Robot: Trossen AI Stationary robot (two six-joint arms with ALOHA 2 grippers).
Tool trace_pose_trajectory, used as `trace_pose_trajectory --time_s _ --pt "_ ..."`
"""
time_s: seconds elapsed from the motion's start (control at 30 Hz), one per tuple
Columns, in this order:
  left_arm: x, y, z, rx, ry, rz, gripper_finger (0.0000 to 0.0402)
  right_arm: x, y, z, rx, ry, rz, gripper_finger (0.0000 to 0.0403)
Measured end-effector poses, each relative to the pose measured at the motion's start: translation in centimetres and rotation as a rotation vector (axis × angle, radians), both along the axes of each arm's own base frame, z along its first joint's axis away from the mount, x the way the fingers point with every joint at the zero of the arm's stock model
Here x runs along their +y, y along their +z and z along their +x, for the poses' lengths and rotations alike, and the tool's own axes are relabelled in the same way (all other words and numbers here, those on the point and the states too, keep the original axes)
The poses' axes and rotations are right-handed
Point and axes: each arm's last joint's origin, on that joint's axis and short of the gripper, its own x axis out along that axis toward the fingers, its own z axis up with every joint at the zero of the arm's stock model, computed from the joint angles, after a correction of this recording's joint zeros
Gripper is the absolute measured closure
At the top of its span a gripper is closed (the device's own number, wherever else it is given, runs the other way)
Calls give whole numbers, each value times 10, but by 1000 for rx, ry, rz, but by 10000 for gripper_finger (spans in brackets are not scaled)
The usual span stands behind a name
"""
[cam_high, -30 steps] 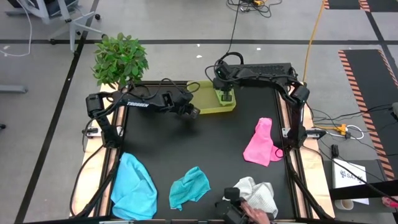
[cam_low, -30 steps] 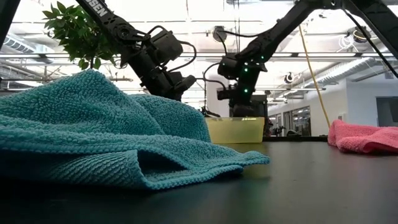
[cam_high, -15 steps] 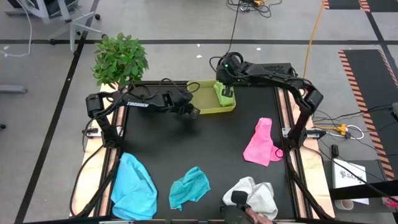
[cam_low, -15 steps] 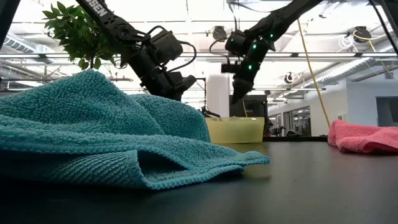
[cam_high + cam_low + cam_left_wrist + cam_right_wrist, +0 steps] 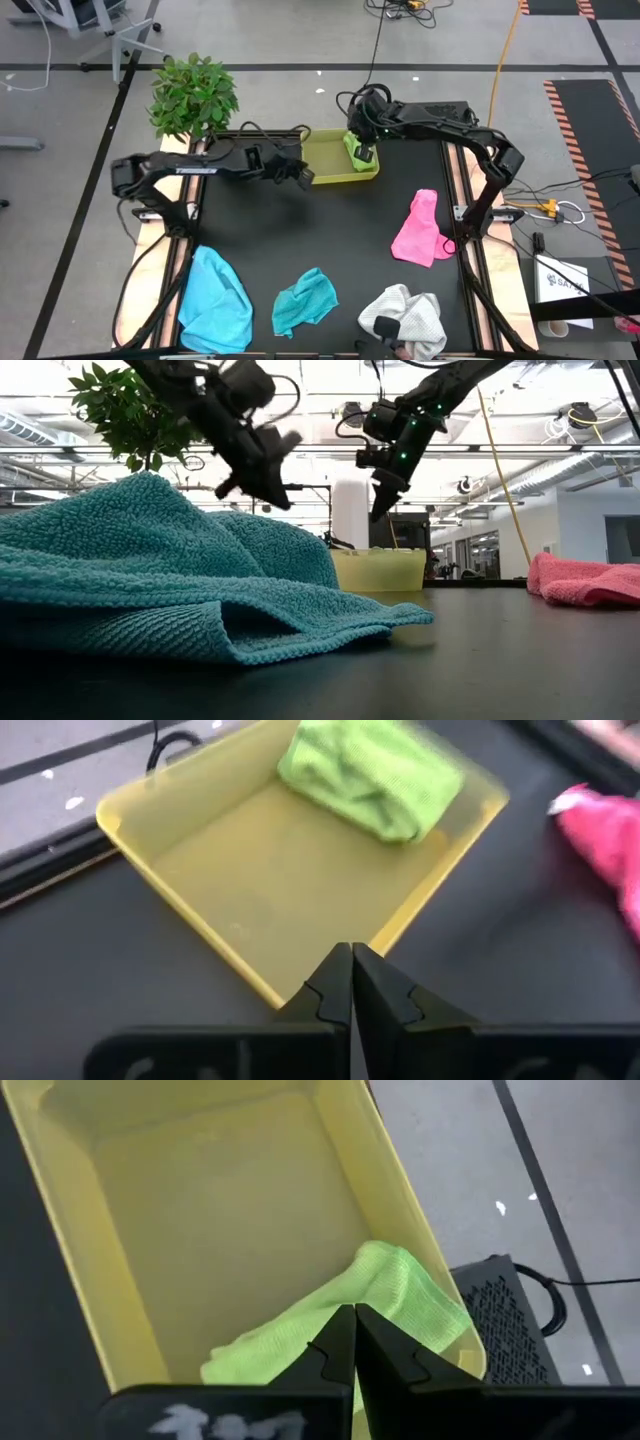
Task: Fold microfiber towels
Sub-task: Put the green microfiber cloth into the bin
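Four towels lie unfolded on the table: blue (image 5: 215, 298), teal (image 5: 303, 299), white (image 5: 410, 312), pink (image 5: 420, 228); left gripper (image 5: 306, 175), clenched empty, hangs by the tray (image 5: 325, 175) and could clip its wall; right gripper (image 5: 364, 153), clenched empty, hovers over the green towel (image 5: 355, 149) inside; dropping, it could disturb that fold.

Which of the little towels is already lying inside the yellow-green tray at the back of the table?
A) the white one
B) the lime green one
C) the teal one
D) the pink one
B: the lime green towel lies bunched in a corner of the tray, while the pink towel, teal towel and white towel lie out on the black table.
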Motion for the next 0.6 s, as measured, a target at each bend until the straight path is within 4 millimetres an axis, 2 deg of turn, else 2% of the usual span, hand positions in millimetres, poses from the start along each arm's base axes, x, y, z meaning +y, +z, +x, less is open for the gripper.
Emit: trace_pose_trajectory --time_s 0.13,0.4,0.6 --pt "-9 8 -6 12 6 -2 382 -8 -10 2 20 18 -13 403" --pt "-22 8 -5 25 -25 -10 398 -26 -36 2 62 -11 17 403" --pt "-26 8 -4 17 -3 -15 382 -35 -56 1 74 -12 91 403"
